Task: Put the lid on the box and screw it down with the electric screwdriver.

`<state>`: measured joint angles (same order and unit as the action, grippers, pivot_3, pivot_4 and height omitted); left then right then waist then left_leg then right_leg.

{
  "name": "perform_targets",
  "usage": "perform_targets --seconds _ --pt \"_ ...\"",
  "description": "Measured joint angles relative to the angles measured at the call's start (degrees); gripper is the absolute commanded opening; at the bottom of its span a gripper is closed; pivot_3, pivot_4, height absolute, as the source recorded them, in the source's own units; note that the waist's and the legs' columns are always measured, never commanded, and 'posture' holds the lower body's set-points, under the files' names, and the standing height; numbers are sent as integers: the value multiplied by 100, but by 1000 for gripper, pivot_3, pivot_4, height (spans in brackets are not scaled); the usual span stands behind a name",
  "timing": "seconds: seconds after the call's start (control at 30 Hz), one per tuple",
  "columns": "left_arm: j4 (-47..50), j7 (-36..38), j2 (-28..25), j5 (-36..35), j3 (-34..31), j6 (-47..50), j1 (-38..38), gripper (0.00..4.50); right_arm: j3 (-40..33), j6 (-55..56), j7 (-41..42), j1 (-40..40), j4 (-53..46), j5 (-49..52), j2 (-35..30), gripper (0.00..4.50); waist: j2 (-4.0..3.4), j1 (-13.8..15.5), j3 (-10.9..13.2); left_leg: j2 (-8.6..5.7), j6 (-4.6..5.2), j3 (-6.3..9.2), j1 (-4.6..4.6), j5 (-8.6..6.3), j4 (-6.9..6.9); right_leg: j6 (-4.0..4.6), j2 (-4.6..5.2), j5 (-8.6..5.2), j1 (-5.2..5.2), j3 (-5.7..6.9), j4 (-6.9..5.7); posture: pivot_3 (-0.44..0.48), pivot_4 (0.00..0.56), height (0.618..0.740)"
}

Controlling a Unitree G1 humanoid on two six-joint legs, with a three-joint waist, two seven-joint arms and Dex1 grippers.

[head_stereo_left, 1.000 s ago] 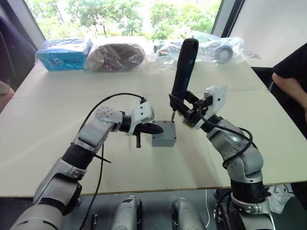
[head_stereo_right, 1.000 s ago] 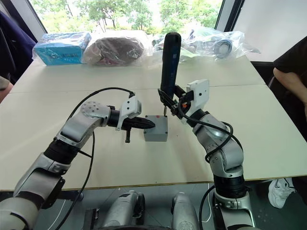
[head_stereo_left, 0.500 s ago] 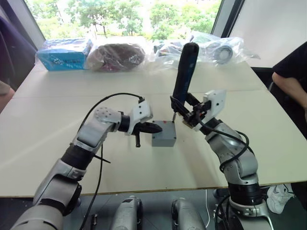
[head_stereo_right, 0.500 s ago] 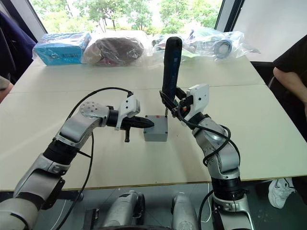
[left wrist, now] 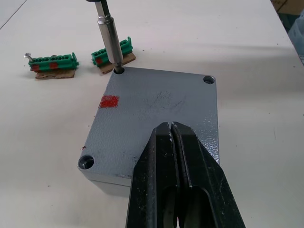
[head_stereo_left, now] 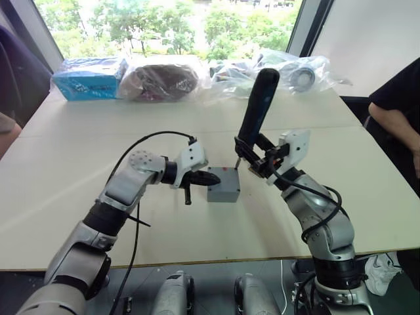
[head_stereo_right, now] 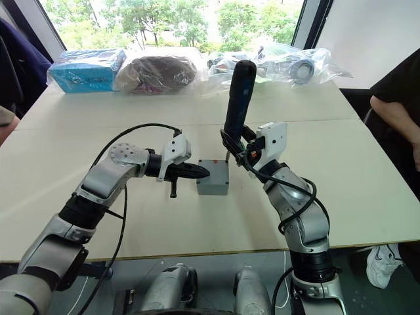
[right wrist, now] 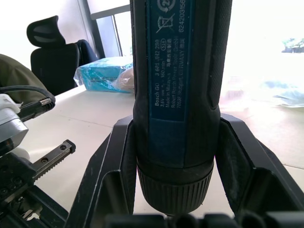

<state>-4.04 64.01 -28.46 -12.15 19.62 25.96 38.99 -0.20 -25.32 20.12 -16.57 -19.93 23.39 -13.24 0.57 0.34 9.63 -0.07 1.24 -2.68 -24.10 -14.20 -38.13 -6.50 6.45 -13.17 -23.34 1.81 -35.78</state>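
Clamping electric screwdriver (head_stereo_left: pixel 255 105), right claw (head_stereo_left: pixel 252 156).

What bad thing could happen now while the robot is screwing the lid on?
The electric screwdriver leans, with its bit in a corner hole of the lid, so the bit might slip out. The left gripper, fingers shut, only presses on the lid, so the box could slide or twist when the driver turns.
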Motion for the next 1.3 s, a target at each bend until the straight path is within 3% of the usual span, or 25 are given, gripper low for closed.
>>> perform_targets --seconds 1.3 --pt "69 -29 108 149 -4 8 -91 0 43 -263 60 -160 -68 -70 -196 1772 8 21 -69 3 3 6 10 -7 20 16 16 -8 11 10 58 0 150 740"
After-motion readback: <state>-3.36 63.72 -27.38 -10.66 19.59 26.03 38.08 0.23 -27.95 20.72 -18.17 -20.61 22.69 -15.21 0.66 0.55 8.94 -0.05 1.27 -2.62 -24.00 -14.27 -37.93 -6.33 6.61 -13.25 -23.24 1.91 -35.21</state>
